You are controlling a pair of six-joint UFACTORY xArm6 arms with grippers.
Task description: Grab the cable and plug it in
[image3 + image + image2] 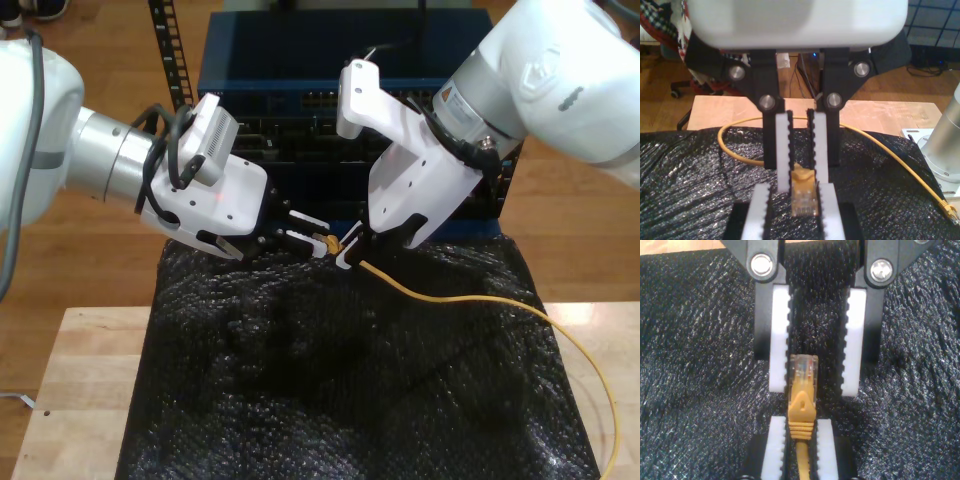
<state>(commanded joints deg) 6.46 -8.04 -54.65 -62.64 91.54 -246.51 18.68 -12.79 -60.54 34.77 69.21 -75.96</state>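
Observation:
The yellow-orange cable (470, 300) trails across the black mat toward the exterior view's right. Its clear plug (802, 369) is held above the mat. My first gripper (802, 187), on the arm at the exterior view's right (350, 250), is shut on the cable's yellow boot just behind the plug (804, 200). My second gripper (815, 387), on the arm at the exterior view's left (305, 232), faces it with its jaws open. The plug tip lies between them, close to one white pad (780, 340).
A black bubble-textured mat (330, 380) covers the wooden table (70, 400). A dark blue equipment rack with ports (320, 100) stands behind both grippers. The cable's other end, with its own plug (950, 210), lies on the mat near a grey arm base (945, 140).

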